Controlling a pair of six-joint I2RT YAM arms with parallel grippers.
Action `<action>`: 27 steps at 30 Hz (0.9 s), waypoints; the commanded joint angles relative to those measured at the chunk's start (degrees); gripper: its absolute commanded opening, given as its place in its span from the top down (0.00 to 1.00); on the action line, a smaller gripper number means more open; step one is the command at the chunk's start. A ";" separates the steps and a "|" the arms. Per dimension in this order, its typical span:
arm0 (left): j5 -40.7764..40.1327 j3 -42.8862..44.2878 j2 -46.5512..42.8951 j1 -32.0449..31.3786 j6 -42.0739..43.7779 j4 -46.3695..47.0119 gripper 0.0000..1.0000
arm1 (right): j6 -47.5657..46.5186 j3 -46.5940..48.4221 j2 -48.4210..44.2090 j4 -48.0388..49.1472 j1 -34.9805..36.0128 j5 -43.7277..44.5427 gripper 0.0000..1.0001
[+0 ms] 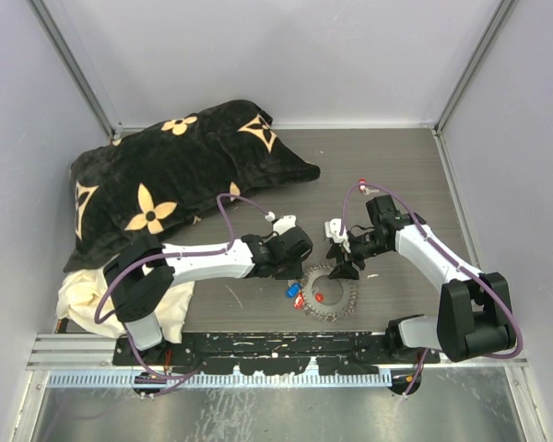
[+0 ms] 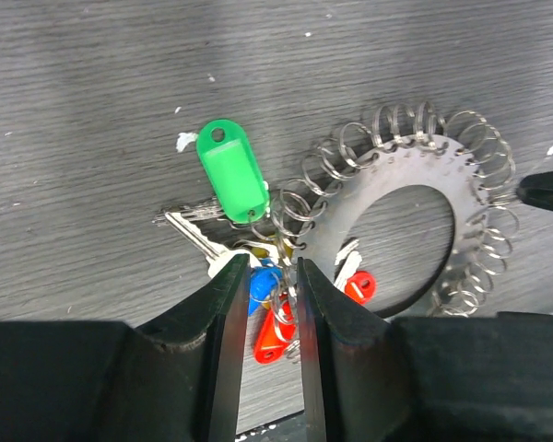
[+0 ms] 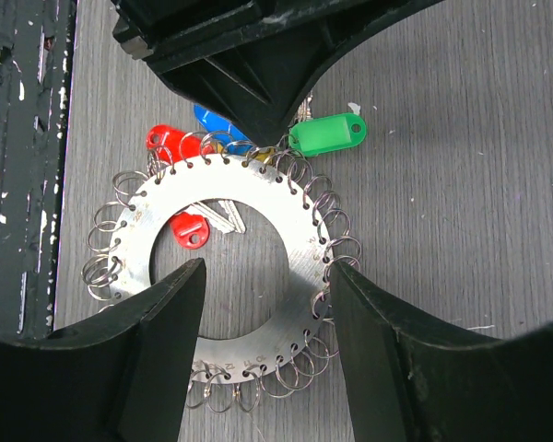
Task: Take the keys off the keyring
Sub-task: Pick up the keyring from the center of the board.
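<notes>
So the keyring (image 3: 230, 180), a flat silver metal disc with a big hole and little wire rings all round its rim, is laid flat on the dark grey wood-grain table (image 2: 92, 83). The keys (image 2: 203, 241), small silver ones with green, blue and red plastic tags, are bunched at the disc's edge, with one red tag inside its hole. The left gripper (image 2: 275, 267) is set over that bunch, fingers nearly together with blue and red tags between them. Whether anything's actually pinched can't be told. The right gripper (image 3: 267, 272) is spread wide over the disc's opposite edge, nothing held.
</notes>
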 commanded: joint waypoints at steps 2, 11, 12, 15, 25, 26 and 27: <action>-2.29 2.83 1.08 -0.56 -1.33 -1.85 0.72 | -0.75 1.96 -1.82 -0.05 -0.16 -0.59 0.38; -0.73 3.77 2.60 -0.82 -1.27 -1.10 0.73 | -0.94 1.95 -1.84 -0.14 -0.11 -0.51 0.38; -0.66 3.80 2.59 -0.76 -1.31 -1.15 0.73 | -0.88 1.96 -1.90 -0.14 -0.08 -0.55 0.38; -0.58 3.74 2.72 -0.94 -1.74 -1.25 0.73 | -1.01 1.95 -2.01 -0.19 -0.16 -0.60 0.38; 0.43 3.22 4.12 -1.31 -3.96 0.29 0.73 | -1.10 1.95 -2.25 -0.32 -0.16 -0.64 0.38; 0.44 3.22 4.18 -1.31 -3.99 0.50 0.74 | -1.10 1.96 -2.27 -0.39 -0.13 -0.65 0.38; 0.47 3.21 4.19 -1.31 -3.99 0.68 0.74 | -1.10 1.96 -2.26 -0.40 -0.13 -0.67 0.38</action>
